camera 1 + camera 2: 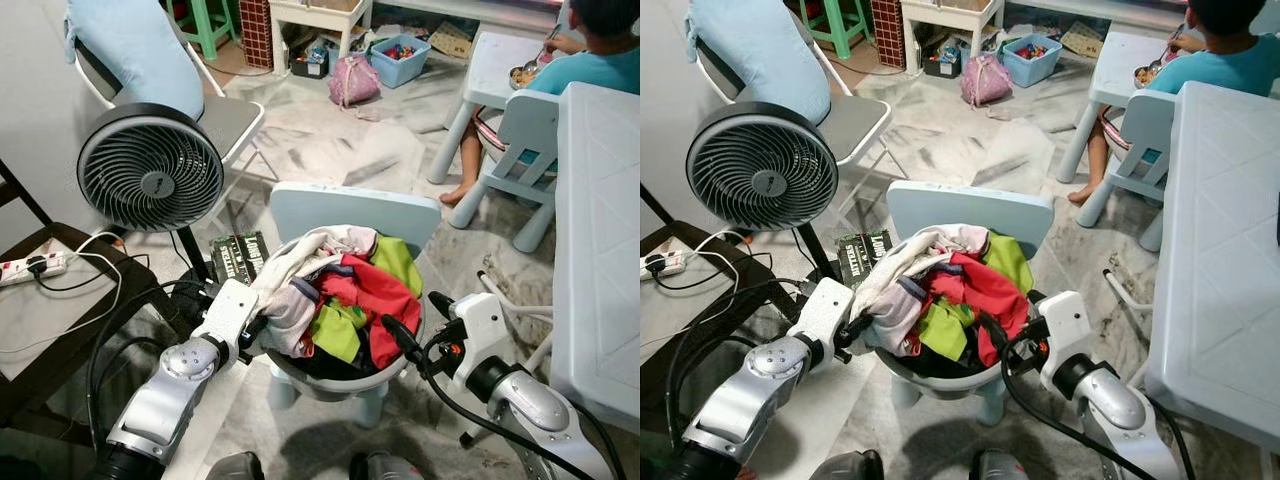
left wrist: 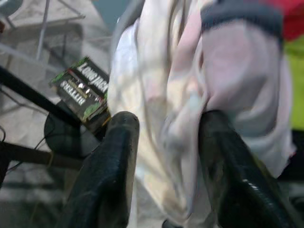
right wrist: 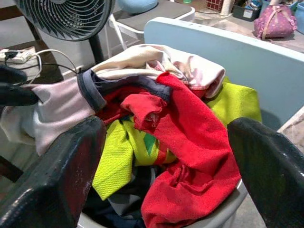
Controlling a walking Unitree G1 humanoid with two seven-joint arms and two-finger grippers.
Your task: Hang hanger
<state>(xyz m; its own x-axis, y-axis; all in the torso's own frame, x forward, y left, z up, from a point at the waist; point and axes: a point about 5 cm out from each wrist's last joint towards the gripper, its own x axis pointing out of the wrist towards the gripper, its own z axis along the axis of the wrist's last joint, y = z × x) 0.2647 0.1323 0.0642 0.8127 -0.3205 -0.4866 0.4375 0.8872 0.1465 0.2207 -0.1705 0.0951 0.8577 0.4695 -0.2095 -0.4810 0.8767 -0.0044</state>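
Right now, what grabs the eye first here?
A basin heaped with bright red, lime and pale clothes sits on a small blue chair dead ahead, left gripper and right gripper open at either side. A black fan stands left.

My left arm [image 1: 165, 400] reaches in from seven o'clock, jaws parted at my left gripper [image 1: 258, 330]. My right arm [image 1: 520, 400] comes from five o'clock, right gripper [image 1: 420, 318] jaws wide apart.
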